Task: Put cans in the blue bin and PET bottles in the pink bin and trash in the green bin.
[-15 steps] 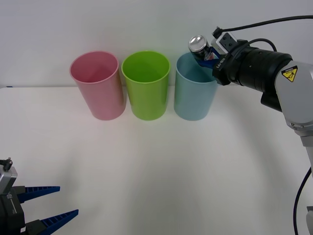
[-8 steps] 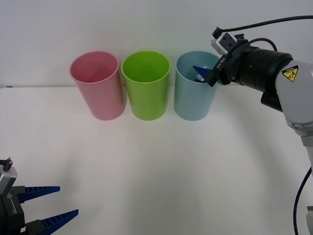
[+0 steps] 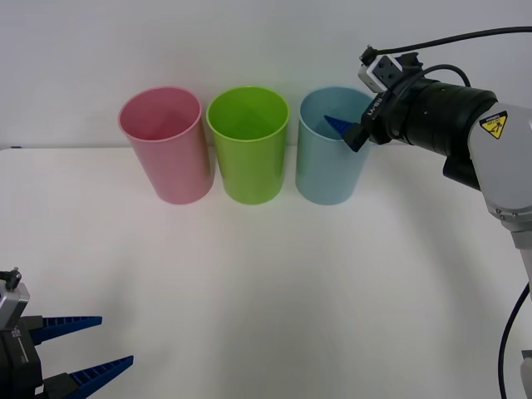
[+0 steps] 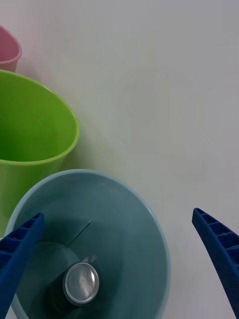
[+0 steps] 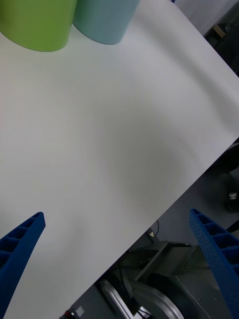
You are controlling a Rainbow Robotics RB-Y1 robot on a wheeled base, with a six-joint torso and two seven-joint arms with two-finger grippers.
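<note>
Nearest you, the left pincer (image 3: 93,342) hangs over the front left corner of the white table (image 3: 266,274), its blue fingers spread wide and holding nothing. Farther back, you have three bins in a row at the table's rear: the pink bin (image 3: 165,145) on the left, the green bin (image 3: 248,145) just beside it in the middle, and the blue bin (image 3: 332,146) on the right. Your right pincer (image 3: 345,131) sits at the blue bin's rim, fingers splayed far apart and empty. In the right wrist view the can (image 4: 80,284) lies at the bottom of the blue bin, its silver end facing up.
</note>
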